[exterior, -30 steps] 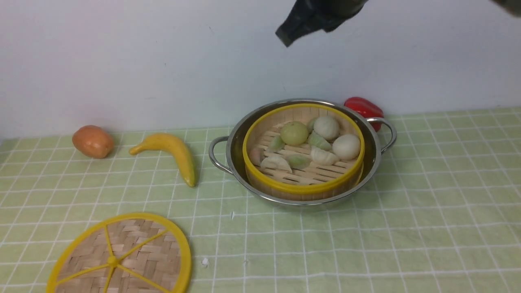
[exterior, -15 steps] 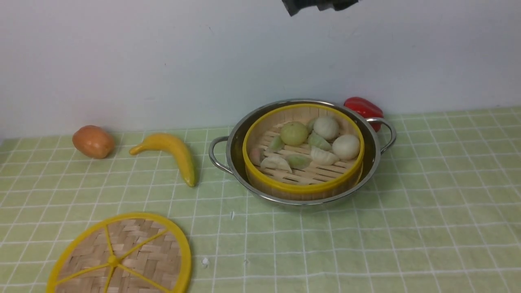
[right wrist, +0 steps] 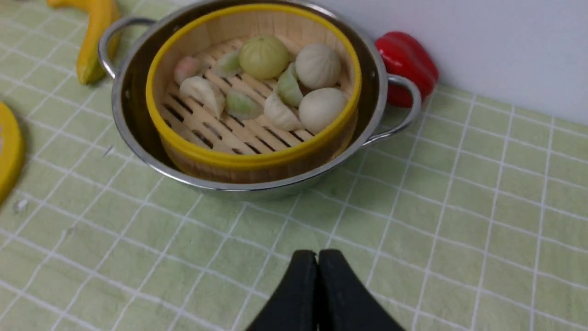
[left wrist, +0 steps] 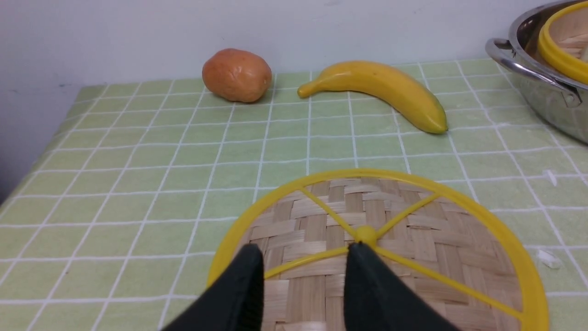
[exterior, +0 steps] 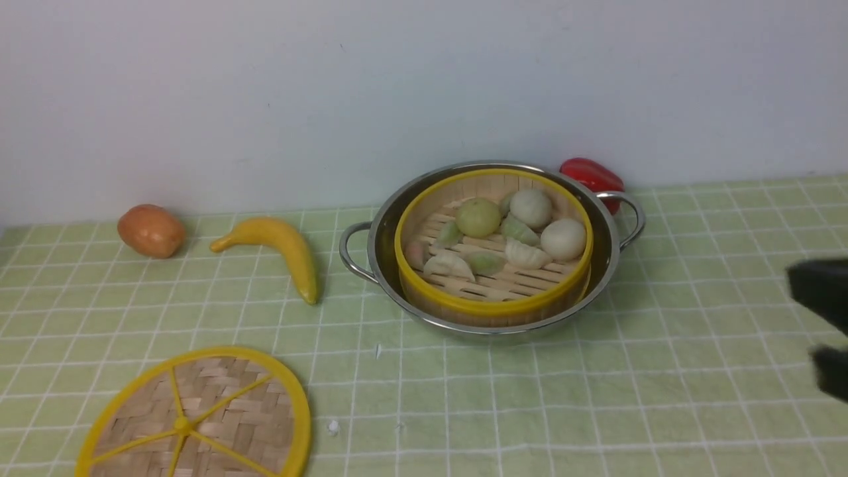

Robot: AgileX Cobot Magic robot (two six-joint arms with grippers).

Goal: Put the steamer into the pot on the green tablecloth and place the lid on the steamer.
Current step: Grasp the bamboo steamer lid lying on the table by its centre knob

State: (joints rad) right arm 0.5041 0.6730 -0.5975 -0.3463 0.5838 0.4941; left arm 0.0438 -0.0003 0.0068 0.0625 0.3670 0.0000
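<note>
- While the steamer [exterior: 491, 307] sits inside the pot [exterior: 387, 228], your right gripper [right wrist: 318, 253] hangs clenched, empty.
- Your left gripper [left wrist: 303, 249] is spread apart above the lid [left wrist: 413, 239].

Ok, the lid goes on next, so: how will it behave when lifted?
The lid looks thin woven bamboo, so probably light. Its yellow rim and spokes likely keep it stiff. Flat on the green tablecloth, its edge may be hard to catch.
</note>
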